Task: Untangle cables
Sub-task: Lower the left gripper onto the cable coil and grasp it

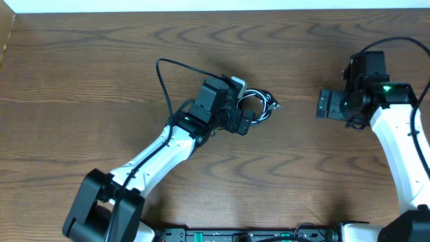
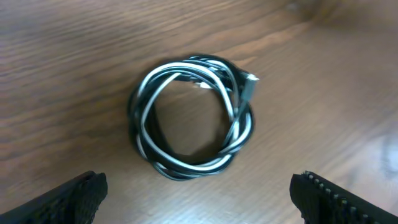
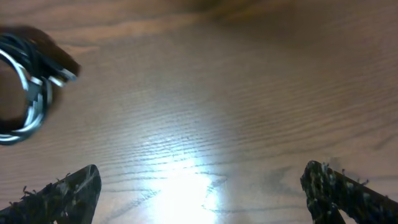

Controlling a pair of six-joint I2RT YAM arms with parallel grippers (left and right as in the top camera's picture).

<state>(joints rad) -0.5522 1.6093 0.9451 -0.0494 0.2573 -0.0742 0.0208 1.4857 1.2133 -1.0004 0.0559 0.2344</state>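
While the left gripper [image 1: 250, 118] hangs over the middle of the wooden table [image 1: 101, 81], its jaws stand spread wide. In the left wrist view the gripper [image 2: 199, 198] shows only as two dark fingers [image 2: 68, 199], one at 7 o'clock and one at 5 o'clock of the frame, and bare wood lies between them. They hold nothing and touch nothing.

The cables [image 2: 186, 167], one black and one white, are wound together into one small round coil that lies flat on the wood. In that view the coil sits at 12 o'clock from the gap between the fingers, clear of both. A small metal plug [image 2: 251, 82] sticks out at the coil's 2 o'clock. From overhead, the cables [image 1: 261, 105] lie partly under the tip of the left gripper, at about 2 o'clock from the table's centre.

The right gripper [image 1: 325, 104] sits at 3 o'clock from the coil, well apart from it, and faces toward it. Its jaws are also wide apart. In the right wrist view the gripper [image 3: 202, 186] has fingers [image 3: 62, 193] at 7 and 5 o'clock, with only glare-lit wood between them, so it is empty. There the cables [image 3: 28, 106] appear blurred at 9 o'clock, cut off by the frame edge.
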